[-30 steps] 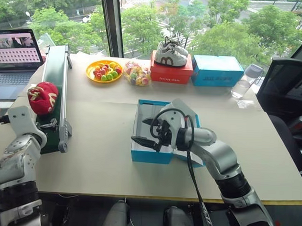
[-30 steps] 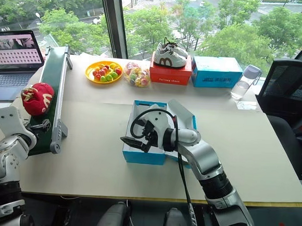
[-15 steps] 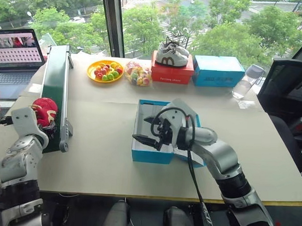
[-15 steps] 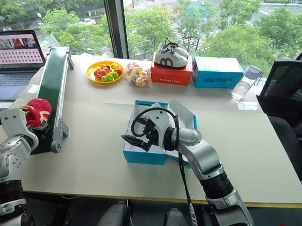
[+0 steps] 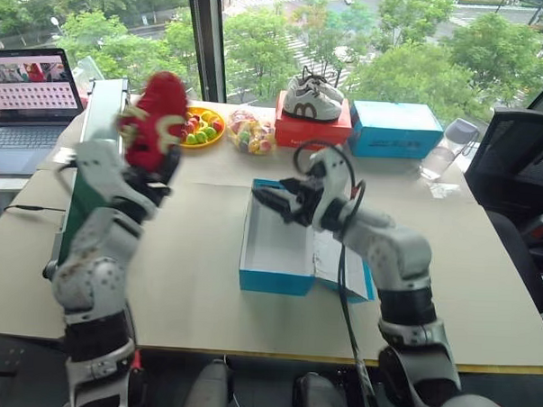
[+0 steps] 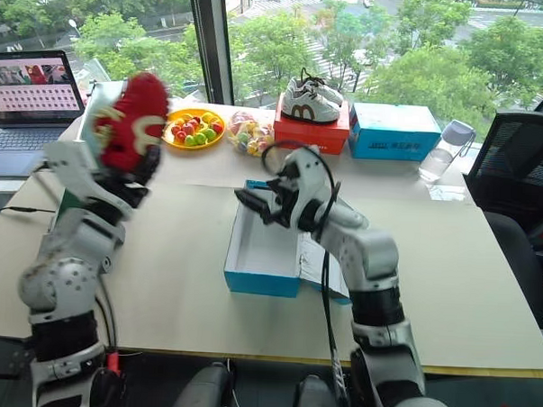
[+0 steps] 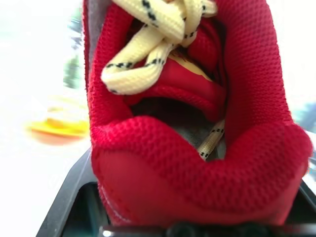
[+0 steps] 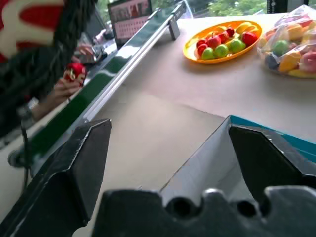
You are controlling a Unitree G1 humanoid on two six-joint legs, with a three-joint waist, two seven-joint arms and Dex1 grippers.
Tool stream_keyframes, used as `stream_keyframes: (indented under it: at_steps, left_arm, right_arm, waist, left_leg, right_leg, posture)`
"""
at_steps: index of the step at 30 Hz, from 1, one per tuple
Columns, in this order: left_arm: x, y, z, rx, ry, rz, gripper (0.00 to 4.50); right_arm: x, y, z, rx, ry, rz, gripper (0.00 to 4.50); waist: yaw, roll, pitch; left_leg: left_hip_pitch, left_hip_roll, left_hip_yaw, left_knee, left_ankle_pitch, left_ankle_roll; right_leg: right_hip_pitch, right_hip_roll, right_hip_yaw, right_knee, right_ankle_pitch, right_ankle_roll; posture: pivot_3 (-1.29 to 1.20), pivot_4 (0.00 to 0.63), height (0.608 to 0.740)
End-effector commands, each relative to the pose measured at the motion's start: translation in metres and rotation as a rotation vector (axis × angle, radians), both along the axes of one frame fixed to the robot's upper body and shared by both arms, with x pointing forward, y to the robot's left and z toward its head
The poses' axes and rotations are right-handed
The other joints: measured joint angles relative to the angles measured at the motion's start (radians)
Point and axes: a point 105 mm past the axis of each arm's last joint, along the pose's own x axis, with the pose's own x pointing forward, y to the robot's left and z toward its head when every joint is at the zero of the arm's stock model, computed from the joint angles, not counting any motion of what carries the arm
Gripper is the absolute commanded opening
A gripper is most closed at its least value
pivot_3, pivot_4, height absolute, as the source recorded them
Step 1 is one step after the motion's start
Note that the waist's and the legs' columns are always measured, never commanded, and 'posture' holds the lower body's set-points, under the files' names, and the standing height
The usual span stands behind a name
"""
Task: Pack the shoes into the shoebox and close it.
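**Red shoe held aloft, blue box open on the tabletop**

One red shoe (image 5: 155, 119) sits in the left gripper (image 5: 145, 162), raised above the tabletop (image 5: 196, 281) to the left of the shoebox. Its upper is bright red woven mesh with a padded collar, yellowish-white trim, and cream laces (image 7: 153, 34) flecked with black that knot across the tongue. The left fingers are closed around the shoe, which stands between them with its opening toward the wrist camera.

The shoebox (image 5: 275, 278) lies near the middle of the tabletop: bright blue outside, white inside, with nothing in it. Its lid (image 5: 341, 265) lies folded back flat on the box's right side.

The right gripper (image 5: 273, 198) hangs over the far end of the open box, its fingers (image 8: 74, 168) spread wide with nothing between them, pointing toward the left arm.

A green conveyor belt (image 6: 87, 132) runs along the left side of the tabletop, and beyond it a laptop (image 5: 33, 94). In the right wrist view a person's hand (image 8: 74, 81) holds a second red shoe (image 8: 75, 72) past the belt. Along the far edge stand a yellow plate of fruit (image 6: 194, 128), a clear bag of fruit (image 5: 248, 130), white-grey sneakers (image 5: 312, 95) on a red shoebox (image 5: 311, 131), another blue box (image 5: 396, 128) and a clear bottle (image 5: 440, 152).
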Motion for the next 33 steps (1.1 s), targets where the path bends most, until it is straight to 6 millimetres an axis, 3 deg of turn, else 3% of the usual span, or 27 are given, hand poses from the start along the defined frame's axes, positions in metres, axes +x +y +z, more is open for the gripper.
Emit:
stream_keyframes:
  at_steps: [1,6,17,20,28,30,32,33]
  left_arm:
    - [-0.02,-0.037,0.01,-0.012,-0.032,-0.202,2.7]
    - [-0.018,-0.05,0.003,-0.008,-0.005,-0.24,2.7]
    - [-0.021,-0.089,0.007,-0.004,-0.019,-0.365,2.7]
    - [-0.018,-0.085,0.004,0.009,-0.013,-0.335,2.67]
    - [-0.013,-0.08,-0.006,0.095,0.005,-0.296,2.67]
    - [-0.013,-0.08,-0.008,0.11,0.005,-0.289,2.67]
    - [-0.016,-0.082,-0.011,0.118,0.001,-0.308,3.58]
    - [-0.017,-0.083,-0.013,0.137,0.004,-0.315,3.75]
  right_arm:
    - [-0.001,-0.004,0.014,0.186,0.137,0.027,4.5]
    - [-0.014,0.0,0.04,0.337,0.159,0.109,4.5]
    - [-0.019,0.006,0.032,0.273,0.172,0.101,4.5]
    - [-0.017,0.003,0.032,0.277,0.169,0.076,3.78]
    - [-0.017,0.004,0.033,0.274,0.162,0.073,1.19]
    - [-0.018,0.005,0.033,0.27,0.159,0.075,1.19]
    - [-0.017,0.004,0.034,0.276,0.156,0.067,1.14]
    - [-0.016,0.003,0.034,0.277,0.154,0.06,1.14]
  waist:
    - [-0.005,0.0,0.0]
    - [-0.013,0.001,0.001]
    - [-0.012,0.001,0.001]
    - [-0.015,0.002,0.001]
    - [-0.014,0.002,0.001]
    - [-0.013,0.002,0.001]
    - [-0.013,0.002,0.001]
    - [-0.013,0.002,0.001]
  left_leg:
    - [0.0,0.0,0.0,0.0,0.0,0.0]
    - [0.0,0.0,0.0,0.0,0.0,0.0]
    - [0.0,0.0,0.0,0.0,0.0,0.001]
    - [0.0,0.0,0.0,0.0,0.0,0.001]
    - [0.0,0.0,0.0,0.0,0.0,0.001]
    - [0.0,0.0,0.0,0.0,0.0,0.001]
    - [0.0,0.0,0.0,0.0,0.0,0.001]
    - [0.0,0.0,0.0,0.0,0.0,0.001]
  right_leg:
    - [0.0,0.0,0.0,0.0,0.0,0.0]
    - [0.0,0.0,0.0,0.001,0.0,0.0]
    - [0.0,0.001,0.0,0.0,0.0,-0.001]
    - [0.0,0.001,0.0,0.0,0.0,-0.001]
    - [0.0,0.001,0.0,0.0,0.0,-0.001]
    - [0.0,0.001,0.0,0.0,0.0,-0.001]
    - [0.0,0.001,0.0,0.0,0.0,-0.001]
    - [0.0,0.001,0.0,0.0,0.0,-0.001]
  posture:
    - [0.0,0.15,0.737]
    - [0.0,0.15,0.737]
    - [0.0,0.15,0.737]
    - [0.0,0.15,0.737]
    - [0.0,0.15,0.737]
    - [0.0,0.15,0.737]
    - [0.0,0.15,0.737]
    - [0.0,0.15,0.737]
